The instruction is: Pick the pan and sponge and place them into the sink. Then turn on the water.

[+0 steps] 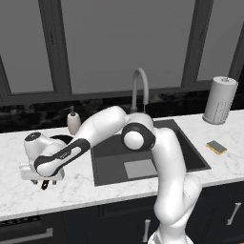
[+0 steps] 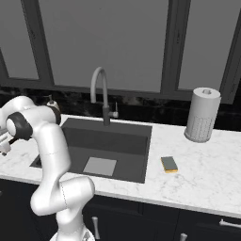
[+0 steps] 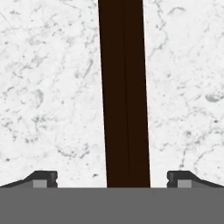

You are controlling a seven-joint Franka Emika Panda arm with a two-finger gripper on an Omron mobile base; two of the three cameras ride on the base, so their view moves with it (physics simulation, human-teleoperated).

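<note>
The gripper [image 3: 112,179] stands wide open astride the pan's stiff, slim handle [image 3: 123,92], likely the sensible hold, though tip-heavy.

White marble-patterned counter [image 1: 86,188] with grey veining, spanning both base views from left to right above dark cabinets. Set into its middle: large rectangular dark grey sink [image 1: 102,164]. At right in the frame, small yellow sponge with dark scrubbing top [image 1: 217,147], lying flat. At upper right, tall white perforated cylinder [image 1: 219,100], standing upright. At left, black pan's [image 1: 61,138] long reddish-brown handle [image 3: 124,94] lying on the marble.
</note>
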